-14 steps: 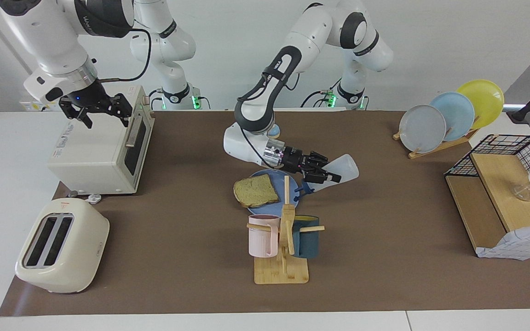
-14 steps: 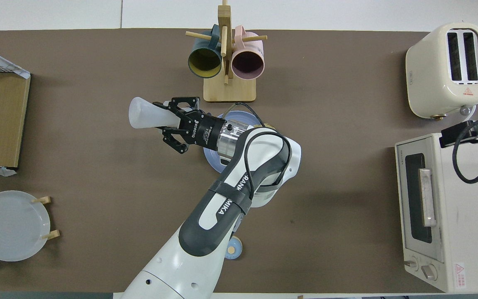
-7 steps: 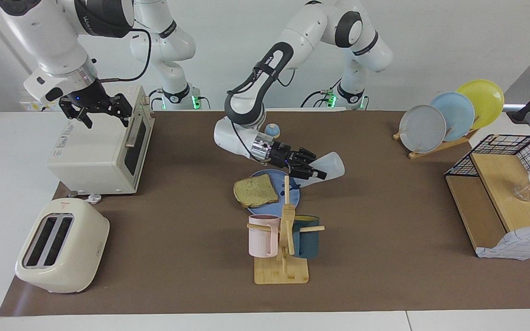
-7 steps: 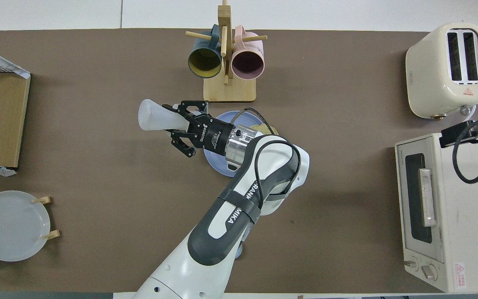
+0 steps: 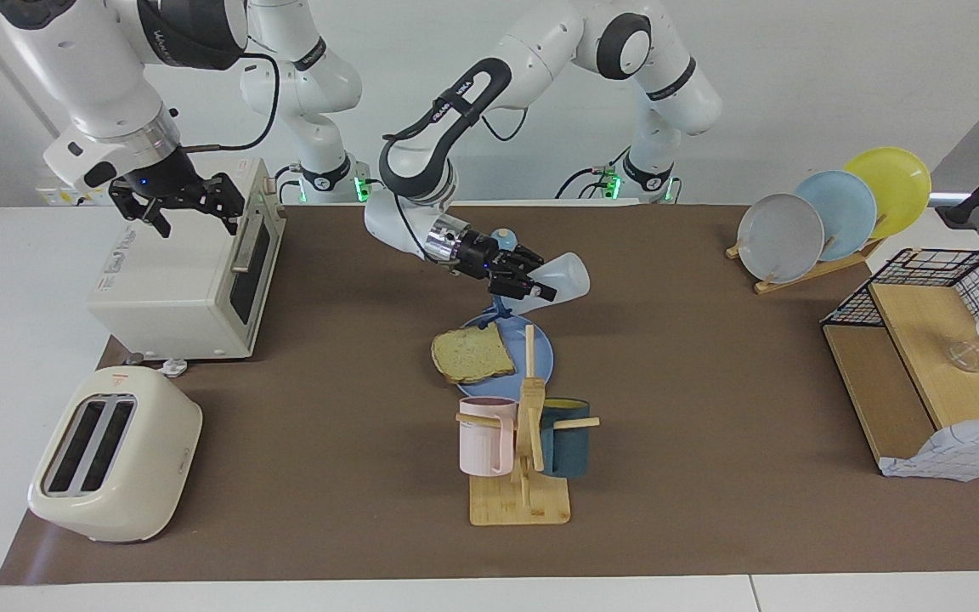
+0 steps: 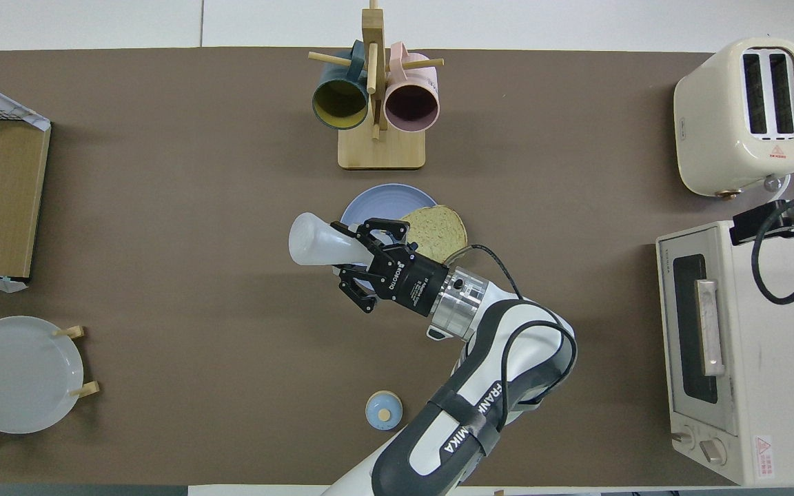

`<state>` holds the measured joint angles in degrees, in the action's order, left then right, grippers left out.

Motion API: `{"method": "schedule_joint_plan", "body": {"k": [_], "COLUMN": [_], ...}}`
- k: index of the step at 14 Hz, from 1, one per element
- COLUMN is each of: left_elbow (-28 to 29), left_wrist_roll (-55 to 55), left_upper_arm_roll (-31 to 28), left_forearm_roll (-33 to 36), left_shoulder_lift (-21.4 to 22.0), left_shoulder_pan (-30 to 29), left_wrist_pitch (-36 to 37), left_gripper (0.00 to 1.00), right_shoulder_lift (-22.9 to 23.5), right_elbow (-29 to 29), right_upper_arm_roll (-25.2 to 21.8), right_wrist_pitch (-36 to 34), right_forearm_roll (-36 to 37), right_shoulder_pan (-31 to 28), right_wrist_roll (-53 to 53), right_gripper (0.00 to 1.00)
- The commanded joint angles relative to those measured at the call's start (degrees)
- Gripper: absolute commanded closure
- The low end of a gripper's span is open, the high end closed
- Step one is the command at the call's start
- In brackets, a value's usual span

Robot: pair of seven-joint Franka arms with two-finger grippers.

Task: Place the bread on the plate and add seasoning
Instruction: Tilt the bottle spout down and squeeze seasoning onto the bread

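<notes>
One slice of bread (image 5: 472, 354) lies on the blue plate (image 5: 540, 357), mid-bench, just nearer the robots than the mug rack (image 5: 523, 450). We see the left claw (image 5: 532, 285) clamped on the seasoning bottle (image 5: 564, 276), held tilted in the air with its dark nozzle (image 5: 498, 308) pointing down over the plate's rim on the robots' side. We note a small blue-domed bell (image 6: 383, 410) on the bench closer to the robots. The right claw (image 5: 192, 212) waits over the toaster oven (image 5: 183, 272), fingers apart, holding nothing. A cream toaster (image 5: 116, 455) stands at that same end.
</notes>
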<state>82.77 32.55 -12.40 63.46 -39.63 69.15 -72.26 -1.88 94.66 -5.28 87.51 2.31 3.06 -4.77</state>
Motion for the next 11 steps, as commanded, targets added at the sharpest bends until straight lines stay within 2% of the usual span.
{"method": "schedule_joint_plan", "body": {"k": [1,4,7,11], "left_elbow": [-0.6,1.8,2.4,6.0], "left_wrist_roll": [0.1,-0.1,-3.2,-4.2], "left_upper_arm_roll": [-0.3,-0.3,-0.3,-0.3], "left_forearm_roll": [-0.1,2.0,1.0,-1.5], "left_shoulder_lift": [-0.1,-0.3,0.4,6.7], "left_shoulder_pan": [-3.7,-8.9,-12.3,-14.1], "left_wrist_pitch": [-1.1,-4.7,-6.5,-9.2], "left_gripper": [1.0,1.0,1.0,1.0], "right_shoulder_lift": [-0.2,-0.2,-0.2,-0.2], "right_elbow": [0.3,0.3,0.3,0.3], "right_upper_arm_roll": [-0.1,-0.1,-0.1,-0.1], "right_wrist_pitch": [-0.3,-0.3,-0.3,-0.3], "right_forearm_roll": [0.1,0.1,0.0,0.1], "right_shoulder_pan": [-0.3,-0.3,-0.3,-0.3], "right_wrist_roll": [-0.9,-0.9,-0.9,-0.9], "right_gripper": [0.0,0.0,0.0,0.0]}}
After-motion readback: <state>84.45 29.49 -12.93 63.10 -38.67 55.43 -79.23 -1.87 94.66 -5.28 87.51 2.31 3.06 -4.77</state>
